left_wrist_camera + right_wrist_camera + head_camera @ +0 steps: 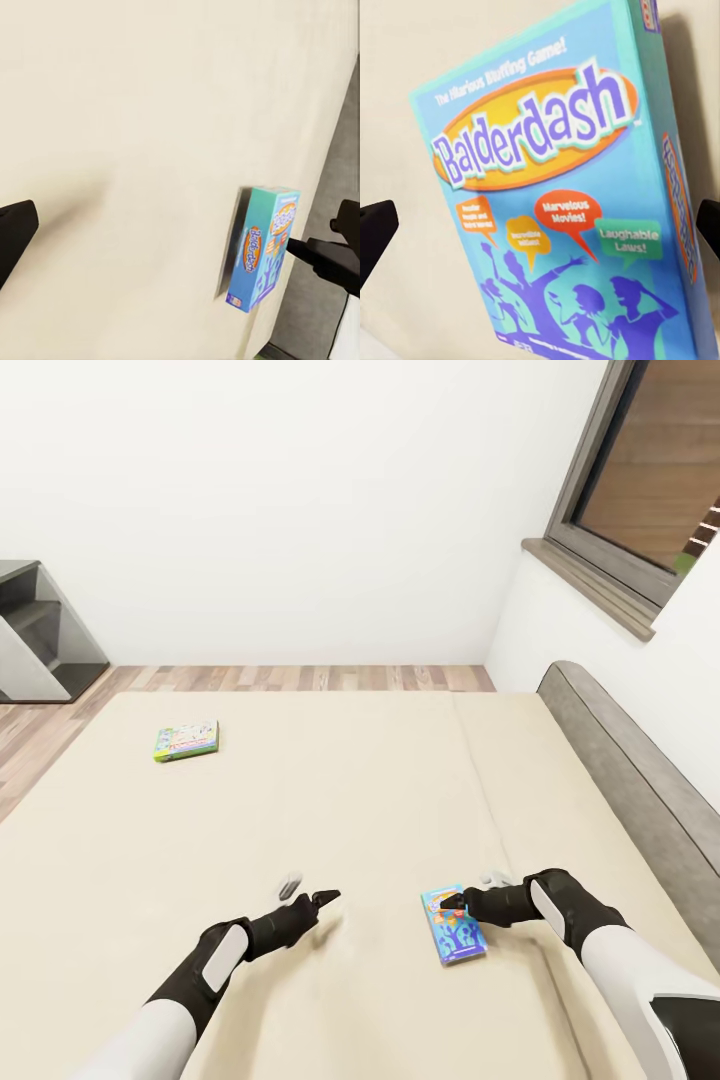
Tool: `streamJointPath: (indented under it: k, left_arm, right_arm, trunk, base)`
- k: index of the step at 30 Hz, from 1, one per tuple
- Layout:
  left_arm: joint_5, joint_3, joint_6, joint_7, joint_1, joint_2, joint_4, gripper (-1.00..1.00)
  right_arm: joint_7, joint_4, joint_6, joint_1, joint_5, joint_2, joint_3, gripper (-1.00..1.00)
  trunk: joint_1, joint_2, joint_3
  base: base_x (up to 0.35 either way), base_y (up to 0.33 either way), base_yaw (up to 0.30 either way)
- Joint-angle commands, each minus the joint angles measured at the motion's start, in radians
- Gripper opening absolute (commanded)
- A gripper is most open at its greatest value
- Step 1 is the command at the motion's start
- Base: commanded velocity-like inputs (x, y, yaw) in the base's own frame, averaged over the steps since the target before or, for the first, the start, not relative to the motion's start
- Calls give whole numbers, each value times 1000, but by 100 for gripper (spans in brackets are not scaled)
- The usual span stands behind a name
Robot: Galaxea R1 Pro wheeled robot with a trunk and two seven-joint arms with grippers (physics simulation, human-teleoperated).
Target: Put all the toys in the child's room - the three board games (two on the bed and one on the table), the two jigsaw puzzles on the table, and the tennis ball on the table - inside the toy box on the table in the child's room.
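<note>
Head view: the bed [330,800], cream mattress, fills the lower frame; its grey headboard [630,760] is cut off at the picture's edge. Both arms reach over the mattress.

Right end effector [452,903]: black fingers at the edge of the blue Balderdash box [453,926], which lies flat on the mattress. In the right wrist view the box [570,202] lies between the two dark fingertips [373,236], one at each frame edge, spread wider than the box; contact cannot be confirmed. Lower corners of the box are cut off. In the left wrist view the box [261,247] shows with one right finger [319,255] at its long edge; touching or just beside, not resolvable.

Left end effector [312,892]: hovers over bare mattress, well apart from the blue box, nothing between its fingers. One finger looks blurred and pale, so the gap is hard to judge; jaws appear apart. Both left fingertips show in its wrist view.

Second board game [187,741]: green-edged flat box, far beyond the left end effector near the bed's far edge; print too small to read.

Grey shelving unit [35,635] is partly cut off.
</note>
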Motion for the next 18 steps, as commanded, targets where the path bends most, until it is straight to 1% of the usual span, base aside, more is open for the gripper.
streamJointPath:
  k: [1, 13, 18]
  left_arm:
    - [2, 6, 8, -2, 0, -1, 0, 100]
    - [3, 7, 10, -10, 0, 0, 0, 100]
    - [3, 7, 10, -11, 0, 0, 0, 100]
  right_arm:
    - [-3, -1, 8, 0, -10, -1, 2, 100]
    - [-1, -1, 8, 0, -10, -1, 2, 100]
    - [0, -1, 8, 0, -10, -1, 2, 100]
  trunk:
    - [0, 0, -1]
    - [0, 0, -1]
    - [0, 0, -1]
  base:
    - [0, 0, 0]
    - [0, 3, 0]
    - [0, 84, 0]
